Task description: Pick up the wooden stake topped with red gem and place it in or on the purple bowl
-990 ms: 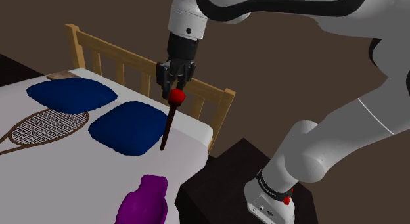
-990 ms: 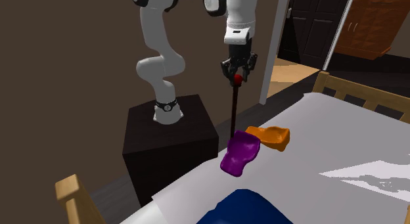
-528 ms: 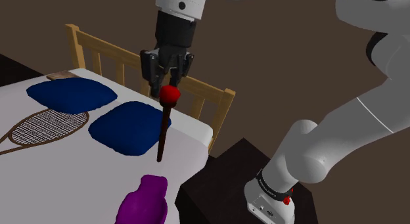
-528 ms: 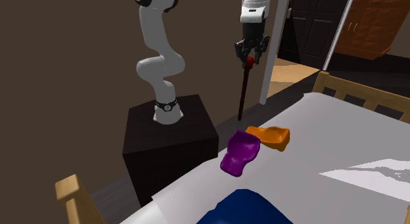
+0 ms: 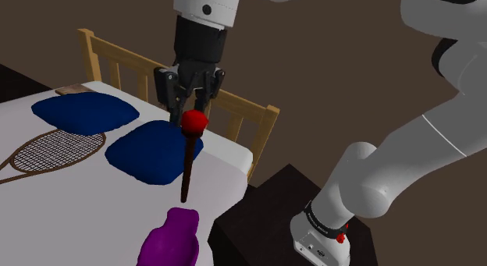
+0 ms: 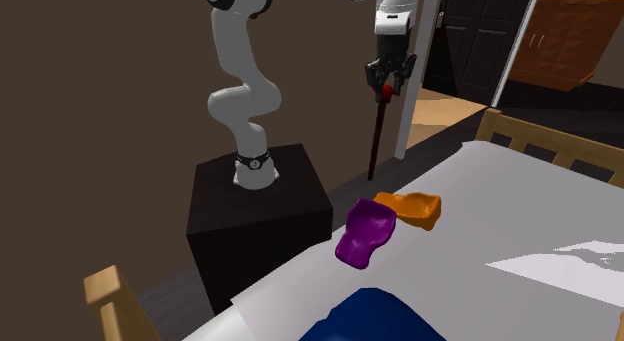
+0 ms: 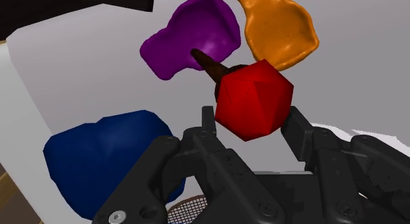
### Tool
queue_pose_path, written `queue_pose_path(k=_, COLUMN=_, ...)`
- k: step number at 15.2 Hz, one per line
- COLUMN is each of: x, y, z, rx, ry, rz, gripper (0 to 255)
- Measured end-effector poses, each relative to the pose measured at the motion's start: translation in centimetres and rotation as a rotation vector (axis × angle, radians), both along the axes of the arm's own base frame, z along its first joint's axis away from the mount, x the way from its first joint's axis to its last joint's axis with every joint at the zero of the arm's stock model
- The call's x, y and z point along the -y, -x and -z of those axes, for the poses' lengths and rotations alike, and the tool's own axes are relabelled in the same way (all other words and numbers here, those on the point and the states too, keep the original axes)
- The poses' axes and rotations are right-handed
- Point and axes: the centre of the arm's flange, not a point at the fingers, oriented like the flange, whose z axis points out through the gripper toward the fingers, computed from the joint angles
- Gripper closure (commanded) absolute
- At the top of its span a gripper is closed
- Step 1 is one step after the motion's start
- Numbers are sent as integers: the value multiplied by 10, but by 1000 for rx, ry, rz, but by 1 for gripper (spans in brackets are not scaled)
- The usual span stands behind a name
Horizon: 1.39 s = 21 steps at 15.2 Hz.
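My black gripper (image 5: pixel 190 108) is shut on the red gem (image 5: pixel 194 121) at the top of a dark wooden stake (image 5: pixel 187 167), which hangs nearly straight down over the bed. In the wrist view the fingers (image 7: pixel 209 121) clasp the faceted gem (image 7: pixel 254 98) from both sides. The stake's shaft (image 7: pixel 209 64) points down at the purple bowl (image 7: pixel 194 42). That bowl (image 5: pixel 172 237) lies on the white bed sheet below the stake's tip, near the bed's edge. From the second exterior view the gripper (image 6: pixel 386 87) holds the stake (image 6: pixel 377 139) well above the purple bowl (image 6: pixel 364 234).
An orange bowl (image 6: pixel 410 209) lies right beside the purple one. Two dark blue pillows (image 5: pixel 152 151) (image 5: pixel 83 111) and a tennis racket (image 5: pixel 47 154) rest on the bed. A wooden headboard (image 5: pixel 242 116) stands behind the gripper. The black stand (image 6: pixel 258 214) adjoins the bed.
The gripper has risen with the stake and drifted toward the shoulder view's left; in the second exterior view it moved up and right, away from the stand. The grip stayed shut.
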Motion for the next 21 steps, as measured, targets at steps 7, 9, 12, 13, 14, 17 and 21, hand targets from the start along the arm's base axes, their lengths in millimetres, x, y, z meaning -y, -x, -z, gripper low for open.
queue_pose_path(k=7, x=-1, y=1, z=36, rx=0, ry=0, rz=0, gripper=255)
queue_pose_path(k=9, x=0, y=0, z=47, rx=0, ry=0, rz=0, gripper=255)
queue_pose_path(k=12, x=0, y=0, z=63, rx=0, ry=0, rz=0, gripper=255)
queue_pose_path(k=13, x=-1, y=0, z=69, rx=0, ry=0, rz=0, gripper=255)
queue_pose_path(k=14, x=0, y=-1, z=73, rx=0, ry=0, rz=0, gripper=255)
queue_pose_path(k=17, x=0, y=0, z=90, rx=0, ry=0, rz=0, gripper=255)
queue_pose_path(k=21, x=0, y=0, z=111, rx=0, ry=0, rz=0, gripper=255)
